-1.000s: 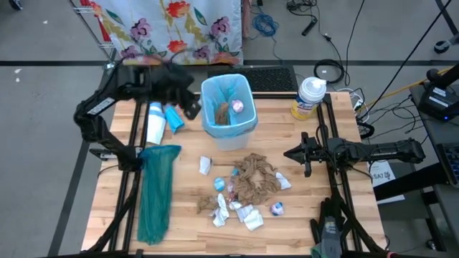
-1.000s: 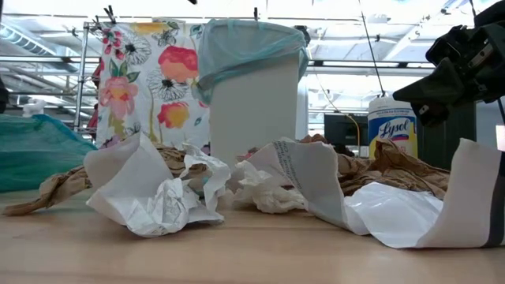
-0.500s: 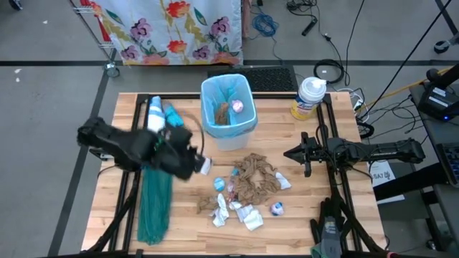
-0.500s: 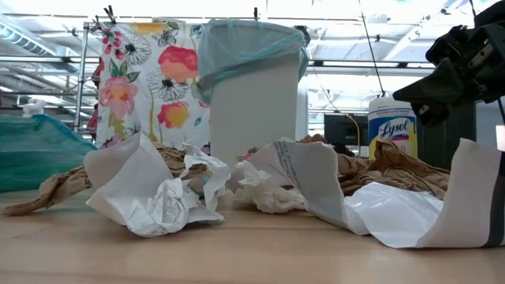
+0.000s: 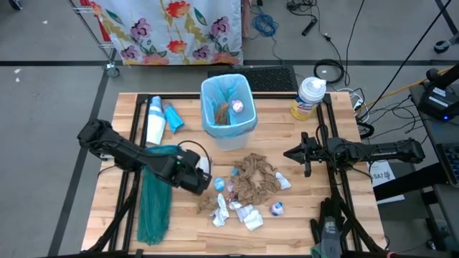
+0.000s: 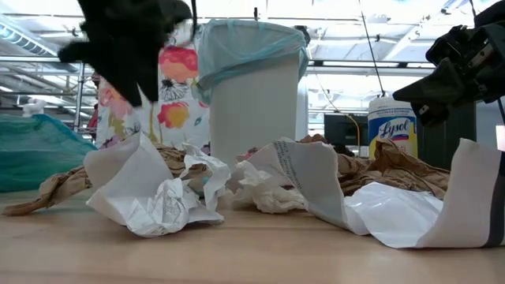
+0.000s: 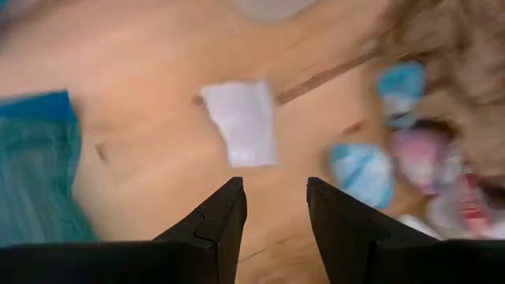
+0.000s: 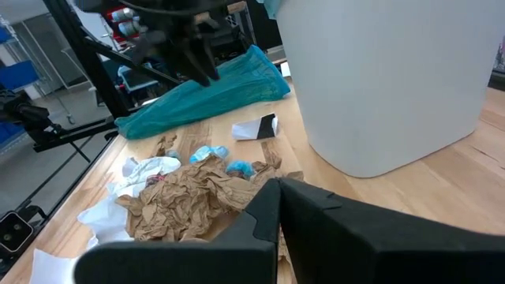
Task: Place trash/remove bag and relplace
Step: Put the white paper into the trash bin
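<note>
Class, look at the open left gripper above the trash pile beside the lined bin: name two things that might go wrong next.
1. The left gripper hangs above a flat white scrap on the table; closing may slide it, not lift it.
2. The trash lies loose and spread; one pick may take little, or scatter bits.

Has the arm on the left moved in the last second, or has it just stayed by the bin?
Yes. The left gripper has swung away from the white bin toward the table's front, and now hangs open over the white scrap beside the trash pile.
</note>
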Controlling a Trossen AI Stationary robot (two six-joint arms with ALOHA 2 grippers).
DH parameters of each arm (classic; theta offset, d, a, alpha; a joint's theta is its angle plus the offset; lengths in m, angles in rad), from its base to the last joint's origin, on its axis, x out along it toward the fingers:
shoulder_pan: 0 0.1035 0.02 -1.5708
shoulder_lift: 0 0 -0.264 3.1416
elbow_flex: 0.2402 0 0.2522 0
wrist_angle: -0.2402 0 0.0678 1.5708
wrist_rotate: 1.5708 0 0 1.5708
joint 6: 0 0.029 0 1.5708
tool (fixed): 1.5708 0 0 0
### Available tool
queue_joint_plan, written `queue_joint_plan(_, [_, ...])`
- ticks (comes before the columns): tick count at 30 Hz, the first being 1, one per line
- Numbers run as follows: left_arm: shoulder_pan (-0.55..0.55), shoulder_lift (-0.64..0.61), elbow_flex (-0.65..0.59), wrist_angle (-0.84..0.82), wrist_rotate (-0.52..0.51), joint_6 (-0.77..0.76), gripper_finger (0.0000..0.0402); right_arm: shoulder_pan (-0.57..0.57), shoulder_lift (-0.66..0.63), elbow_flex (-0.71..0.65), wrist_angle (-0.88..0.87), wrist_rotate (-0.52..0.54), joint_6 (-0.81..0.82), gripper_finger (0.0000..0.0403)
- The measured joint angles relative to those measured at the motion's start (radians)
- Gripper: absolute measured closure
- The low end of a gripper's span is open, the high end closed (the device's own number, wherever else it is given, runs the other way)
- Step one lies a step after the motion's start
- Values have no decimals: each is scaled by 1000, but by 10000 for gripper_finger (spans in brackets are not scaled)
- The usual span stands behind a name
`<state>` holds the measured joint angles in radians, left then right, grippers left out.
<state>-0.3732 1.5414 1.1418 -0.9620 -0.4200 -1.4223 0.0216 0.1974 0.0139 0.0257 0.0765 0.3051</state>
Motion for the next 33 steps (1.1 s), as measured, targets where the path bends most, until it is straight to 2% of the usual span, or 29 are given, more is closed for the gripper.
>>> queue_joint_plan(5, [97, 0, -109, 202, 137, 182, 261, 0, 0, 0, 0, 0, 0, 403])
queue_joint_plan(11, [195, 8, -164, 287, 154, 287, 261, 0, 0, 0, 0, 0, 0, 403])
queue_joint_plan(17, [266, 8, -215, 418, 223, 383, 261, 0, 0, 0, 0, 0, 0, 403])
queue_joint_plan(25, [314, 11, -217, 417, 243, 463, 261, 0, 0, 0, 0, 0, 0, 403])
queue_joint_plan(33, [310, 89, -217, 469, 290, 463, 261, 0, 0, 0, 0, 0, 0, 403])
